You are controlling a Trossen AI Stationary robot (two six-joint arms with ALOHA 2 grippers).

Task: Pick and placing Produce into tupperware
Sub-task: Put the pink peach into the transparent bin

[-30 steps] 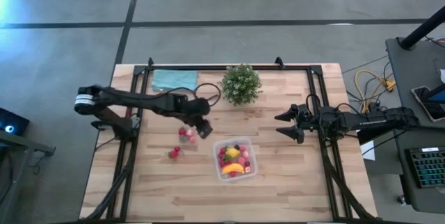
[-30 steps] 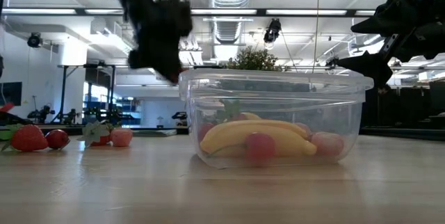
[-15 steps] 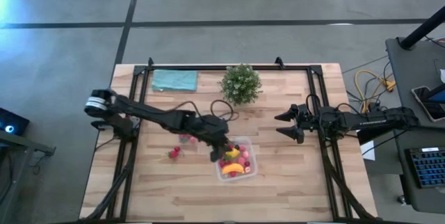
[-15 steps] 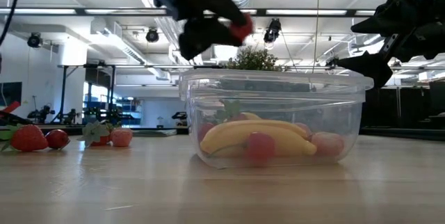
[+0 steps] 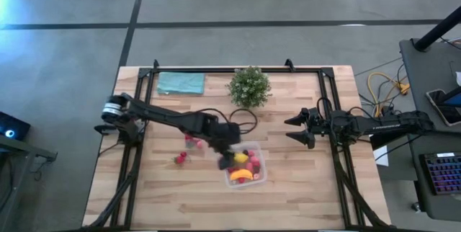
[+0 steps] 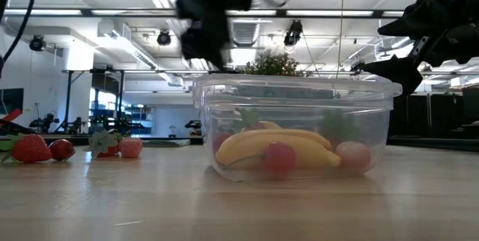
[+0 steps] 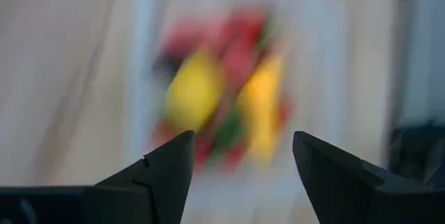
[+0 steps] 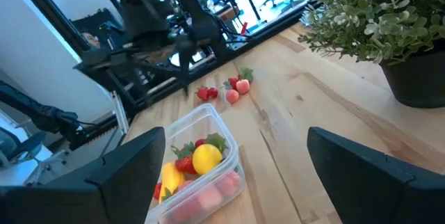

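Left hand [image 7: 240, 165] over the tupperware [image 5: 244, 165]
Its fingers are spread and empty above the produce [image 6: 278, 148]; the right hand [image 5: 294, 128] waits open, well apart.

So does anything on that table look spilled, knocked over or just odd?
Nothing stands out. The tupperware sits flat and holds a banana and other fruit. A few strawberries lie loose on the wood beside it, not yet packed. The plant stands upright and the cloth lies flat.
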